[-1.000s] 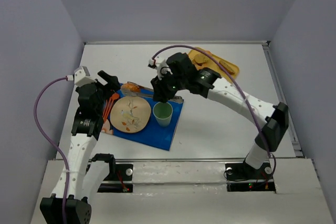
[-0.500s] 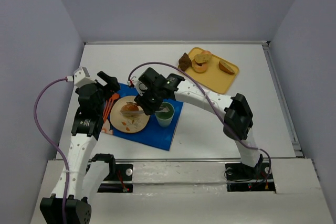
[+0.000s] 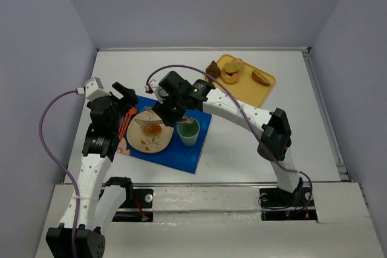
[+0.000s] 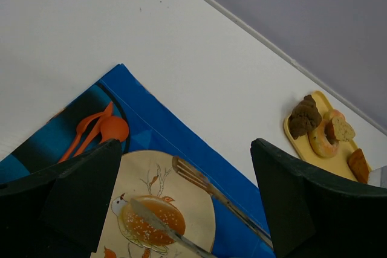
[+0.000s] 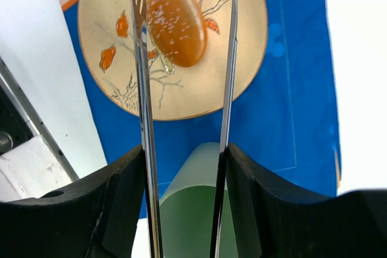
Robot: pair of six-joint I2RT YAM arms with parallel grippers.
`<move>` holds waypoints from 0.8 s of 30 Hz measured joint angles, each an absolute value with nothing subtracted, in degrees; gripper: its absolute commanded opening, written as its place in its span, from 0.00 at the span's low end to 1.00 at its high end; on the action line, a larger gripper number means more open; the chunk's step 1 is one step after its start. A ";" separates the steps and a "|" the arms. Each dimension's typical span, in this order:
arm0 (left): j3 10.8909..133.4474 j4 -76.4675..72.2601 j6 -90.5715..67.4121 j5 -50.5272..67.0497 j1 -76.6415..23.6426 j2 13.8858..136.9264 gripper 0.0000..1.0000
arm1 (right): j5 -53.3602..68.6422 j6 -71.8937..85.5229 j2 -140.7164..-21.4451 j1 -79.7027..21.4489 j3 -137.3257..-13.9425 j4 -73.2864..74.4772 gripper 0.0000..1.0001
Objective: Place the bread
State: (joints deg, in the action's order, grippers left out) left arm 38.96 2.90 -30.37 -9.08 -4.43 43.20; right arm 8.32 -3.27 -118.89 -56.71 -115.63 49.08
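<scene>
The bread (image 3: 152,129), a small golden-brown oval roll with seeds on top, lies on the beige bird-pattern plate (image 3: 140,144). It also shows in the left wrist view (image 4: 151,219) and the right wrist view (image 5: 176,23). My right gripper (image 3: 174,112) (image 5: 184,149) is shut on metal tongs (image 5: 140,58). The tongs' two arms are spread apart on either side of the bread, and I cannot tell whether they touch it. My left gripper (image 3: 124,98) (image 4: 186,143) is open and empty above the left part of the blue mat (image 3: 181,152).
A green cup (image 3: 188,131) stands on the mat right of the plate, directly under my right gripper. Orange spoons (image 3: 126,122) lie left of the plate. A yellow tray (image 3: 266,86) at the back right holds a dark pastry (image 3: 213,69), a ring-shaped bun and a wedge slice (image 3: 261,77).
My right arm swung from the tray to the plate with the bread in the tongs. The tongs have since spread apart and the bread now lies on the plate. The left arm is still.
</scene>
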 measured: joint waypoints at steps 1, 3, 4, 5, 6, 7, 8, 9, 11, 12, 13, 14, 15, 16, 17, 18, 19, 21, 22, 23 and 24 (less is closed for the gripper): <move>38.96 2.90 -30.37 -9.08 -4.43 43.20 0.99 | 7.73 -3.18 -118.87 -56.71 -116.18 49.06 0.58; 38.96 2.90 -30.37 -9.08 -4.43 43.18 0.99 | 6.72 -3.07 -118.58 -56.71 -116.97 48.84 0.58; 38.96 2.92 -30.37 -9.10 -4.43 43.13 0.99 | 6.33 -3.05 -118.13 -56.69 -117.10 48.75 0.58; 38.96 2.92 -30.37 -9.08 -4.43 43.09 0.99 | 5.91 -2.92 -117.51 -56.69 -117.12 48.77 0.57; 38.96 2.92 -30.37 -9.08 -4.43 42.98 0.99 | 5.43 -2.76 -116.99 -56.71 -117.12 48.77 0.56; 38.96 2.92 -30.37 -9.08 -4.43 42.87 0.99 | 4.29 -2.39 -116.14 -56.71 -117.12 48.58 0.54; 38.96 2.92 -30.37 -9.10 -4.43 42.78 0.99 | 2.66 -1.34 -115.11 -56.71 -117.01 48.21 0.53; 38.96 2.92 -30.39 -9.10 -4.43 42.68 0.99 | 0.82 -0.49 -113.73 -56.71 -116.07 47.11 0.52; 38.96 2.92 -30.44 -9.08 -4.43 42.50 0.99 | -3.57 2.24 -109.21 -56.36 -112.92 45.36 0.50; 38.96 2.92 -30.46 -9.08 -4.43 42.48 0.99 | -5.85 4.08 -106.28 -56.23 -110.59 44.14 0.49; 38.96 2.92 -30.48 -9.08 -4.43 42.46 0.99 | -7.97 5.48 -103.81 -55.90 -108.99 43.94 0.49; 38.96 2.94 -30.52 -9.08 -4.43 42.48 0.99 | -10.92 7.97 -99.90 -55.33 -105.03 41.67 0.50; 38.96 2.94 -30.52 -9.08 -4.43 42.48 0.99 | -14.17 10.13 -96.03 -54.76 -100.99 40.07 0.52; 38.96 2.96 -30.52 -9.08 -4.43 42.48 0.99 | -17.82 12.75 -91.88 -53.91 -96.49 38.65 0.53; 38.96 2.92 -30.52 -9.08 -4.43 42.48 0.99 | -22.20 16.03 -86.85 -52.97 -91.20 37.98 0.53; 38.96 2.96 -30.55 -9.06 -4.43 42.48 0.99 | -26.04 19.27 -82.43 -51.94 -86.83 38.28 0.50; 38.96 2.96 -30.55 -9.06 -4.43 42.48 0.99 | -28.58 21.58 -78.52 -50.72 -82.87 38.54 0.49; 38.96 2.92 -30.55 -9.06 -4.43 42.48 0.99 | -32.80 27.33 -71.57 -48.31 -75.13 38.19 0.49; 38.96 2.92 -30.57 -9.04 -4.43 42.50 0.99 | -33.80 30.22 -68.07 -46.74 -70.57 38.48 0.49; 38.96 2.92 -30.57 -9.02 -4.43 42.52 0.99 | -34.13 32.49 -65.30 -45.25 -66.54 39.00 0.49; 38.96 2.92 -30.59 -8.97 -4.43 42.54 0.99 | -34.11 34.52 -63.96 -44.38 -63.81 39.22 0.50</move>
State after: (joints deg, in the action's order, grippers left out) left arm 38.96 2.92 -30.59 -8.97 -4.43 42.54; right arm -34.11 34.52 -63.96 -44.38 -63.81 39.22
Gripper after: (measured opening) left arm 0.993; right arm 0.492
